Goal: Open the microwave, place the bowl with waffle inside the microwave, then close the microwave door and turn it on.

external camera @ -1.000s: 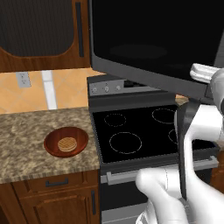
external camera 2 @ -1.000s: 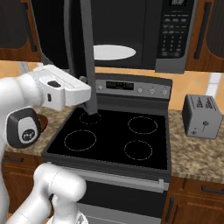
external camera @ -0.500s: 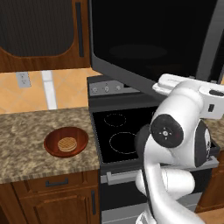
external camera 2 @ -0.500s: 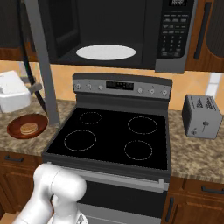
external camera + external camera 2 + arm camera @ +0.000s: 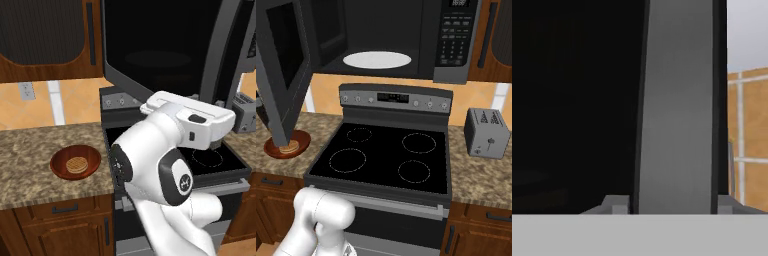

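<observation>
The gripper (image 5: 671, 210) holds the grey handle of the open microwave door (image 5: 283, 75) between its fingertips (image 5: 618, 206). Left of the stove (image 5: 386, 150), the bowl (image 5: 75, 162) sits on the counter (image 5: 30, 165) with the waffle (image 5: 77, 164) inside it.

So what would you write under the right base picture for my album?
Microwave door swung wide open above the stove, with the waffle waiting in its bowl on the counter.

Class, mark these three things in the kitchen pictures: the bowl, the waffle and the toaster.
bowl (image 5: 59, 165): left base view, on its reddish-brown inner wall, left of the waffle.
waffle (image 5: 77, 164): left base view, middle of the tan disc.
toaster (image 5: 487, 135): right base view, on its silver front face.
</observation>
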